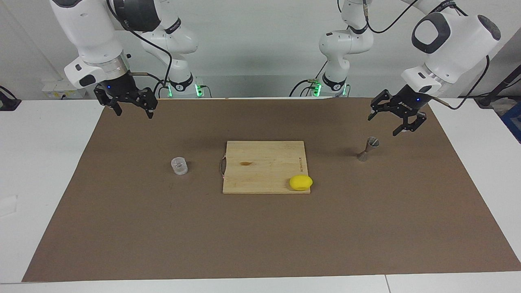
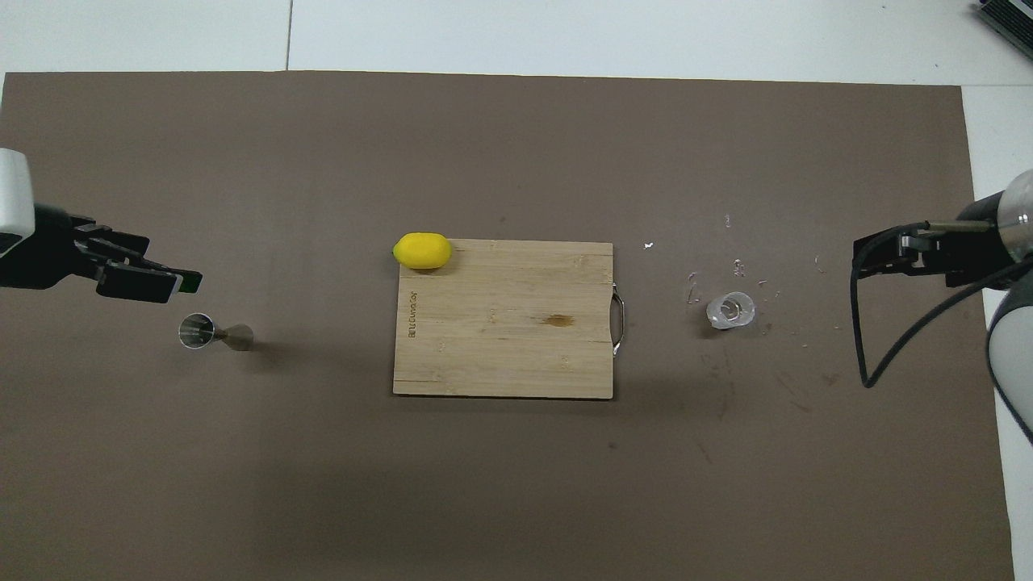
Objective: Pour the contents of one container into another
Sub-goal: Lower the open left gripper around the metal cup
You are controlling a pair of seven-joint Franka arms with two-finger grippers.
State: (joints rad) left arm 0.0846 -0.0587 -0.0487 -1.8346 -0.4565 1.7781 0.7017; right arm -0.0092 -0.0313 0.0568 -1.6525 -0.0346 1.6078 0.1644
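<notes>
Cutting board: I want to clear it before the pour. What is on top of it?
On the cutting board a lemon lies at one corner, overhanging the edge. There is also a small brown stain. Whatever lies under the lemon is hidden.

A line of small dark lettering runs along one edge of the wooden cutting board [image 2: 503, 317], at the end toward the left arm; the print is too small to be read.
</notes>
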